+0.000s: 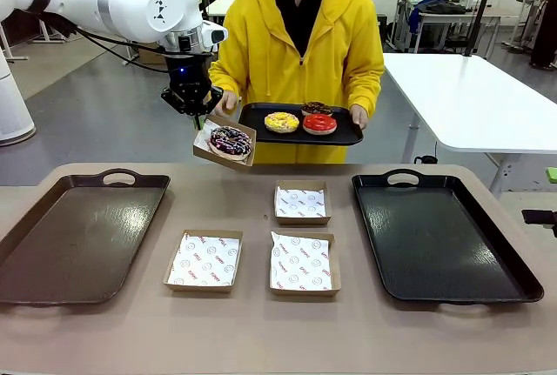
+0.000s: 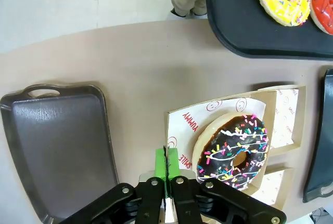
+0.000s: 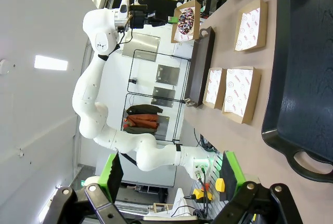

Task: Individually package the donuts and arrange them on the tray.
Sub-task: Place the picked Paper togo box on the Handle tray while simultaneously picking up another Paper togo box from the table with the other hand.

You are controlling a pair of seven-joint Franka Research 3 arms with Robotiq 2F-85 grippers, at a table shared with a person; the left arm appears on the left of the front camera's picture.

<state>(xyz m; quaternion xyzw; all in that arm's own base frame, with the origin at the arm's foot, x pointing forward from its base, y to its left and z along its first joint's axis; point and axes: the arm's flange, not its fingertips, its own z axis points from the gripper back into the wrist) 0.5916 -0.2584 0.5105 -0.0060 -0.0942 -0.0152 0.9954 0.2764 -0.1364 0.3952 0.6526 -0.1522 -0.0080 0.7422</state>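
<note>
1. Your left gripper (image 2: 166,164) has its fingers pinched on the rim of a paper-lined cardboard box (image 2: 182,125). It holds the box in the air just beside the person's black tray (image 1: 261,127), with a chocolate sprinkled donut (image 2: 221,148) inside.
2. One donut looks packaged. The yellow-iced donut (image 1: 281,122), red-glazed donut (image 1: 319,123) and second chocolate donut (image 1: 315,108) sit on that tray, and three empty boxes (image 1: 204,260) lie on the table.
3. The next move is probably to carry the box level to the brown tray (image 1: 78,236) and set it flat before you let go.
4. Your right gripper (image 3: 171,172) has its fingers wide apart and holds nothing.

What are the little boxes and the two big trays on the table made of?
Boxes: seemingly brown cardboard, matte, folded edges, lined with printed white paper. Brown tray and black tray: probably moulded plastic, judging by glossy reflections.
</note>
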